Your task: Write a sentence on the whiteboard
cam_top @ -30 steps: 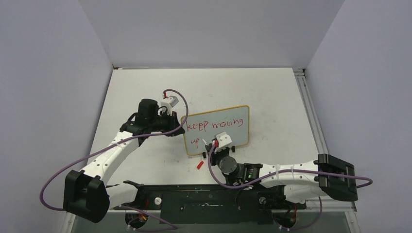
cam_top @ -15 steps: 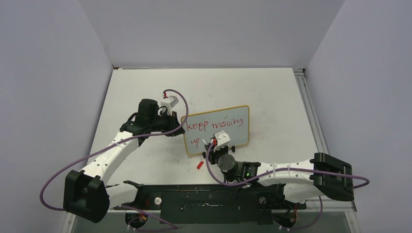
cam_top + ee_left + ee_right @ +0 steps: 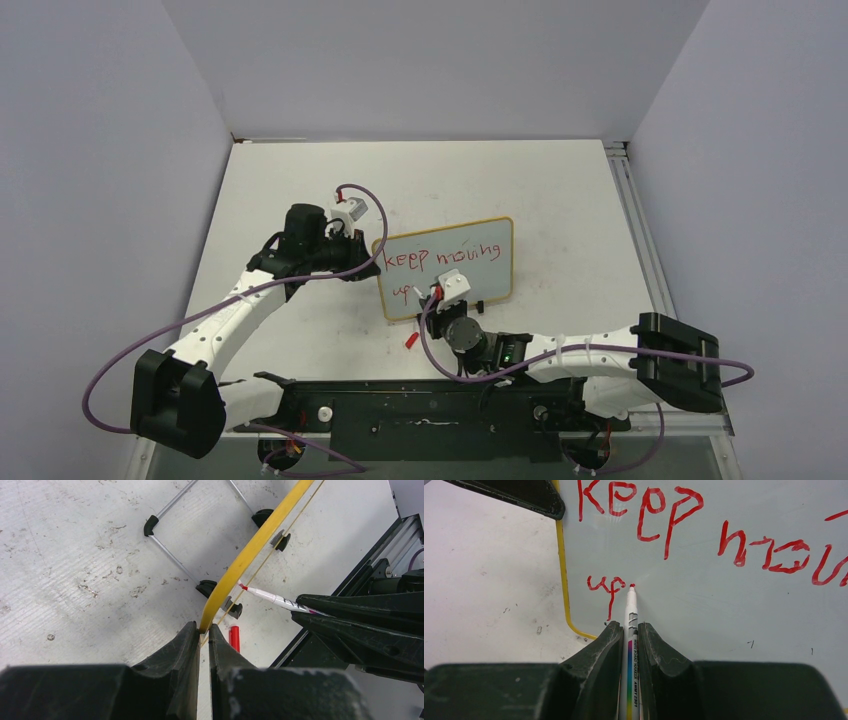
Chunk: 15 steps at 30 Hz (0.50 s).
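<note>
My right claw (image 3: 628,630) is clamped shut on the marker (image 3: 630,611). The marker points out toward 12 o'clock, with its red tip at the face of the whiteboard (image 3: 724,610), just on the 3 o'clock side of the letters "up".

The sentence (image 3: 675,525) has its first line, "keep moving", across the top of the board. The second line stops at those two letters. Over the last second no new stroke has appeared, and the lettering reads the same as it did. What has moved is me: seen from above, my wrist has crept a little toward 11 o'clock, closer to the board, and my elbow has drawn in to follow. I take that as lining up for the next letter of "upward", so most of the second line is left to write. From the wrist view I cannot be sure the tip is touching the surface and not just hovering off it.

The board stands upright near the middle of the table (image 3: 75,555). My left claw (image 3: 204,630) is closed on its yellow frame (image 3: 250,555) at the 9 o'clock edge, steadying it. The marker's red cap (image 3: 234,637) lies on the table at about 6 o'clock from the board.
</note>
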Tool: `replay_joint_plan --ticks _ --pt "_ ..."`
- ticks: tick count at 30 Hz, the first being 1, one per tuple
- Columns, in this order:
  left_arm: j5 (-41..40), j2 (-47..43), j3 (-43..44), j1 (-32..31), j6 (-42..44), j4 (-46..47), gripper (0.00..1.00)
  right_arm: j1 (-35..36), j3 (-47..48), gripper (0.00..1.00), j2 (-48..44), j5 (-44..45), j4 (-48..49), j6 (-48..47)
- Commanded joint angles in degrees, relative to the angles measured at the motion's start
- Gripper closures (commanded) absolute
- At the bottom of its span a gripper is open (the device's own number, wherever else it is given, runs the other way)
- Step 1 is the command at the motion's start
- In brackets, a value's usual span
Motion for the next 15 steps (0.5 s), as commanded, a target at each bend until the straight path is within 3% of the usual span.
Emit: replay_joint_plan --ticks 1,15 --pt "0.2 -0.1 0.79 -0.29 -0.84 1.53 1.0 -0.52 1.03 0.95 0.68 0.84 2.88 0.06" --pt "0.39 -0.08 0.87 -0.31 -0.84 1.53 1.0 0.47 -1.34 0.95 0.1 2.45 -0.55 4.27"
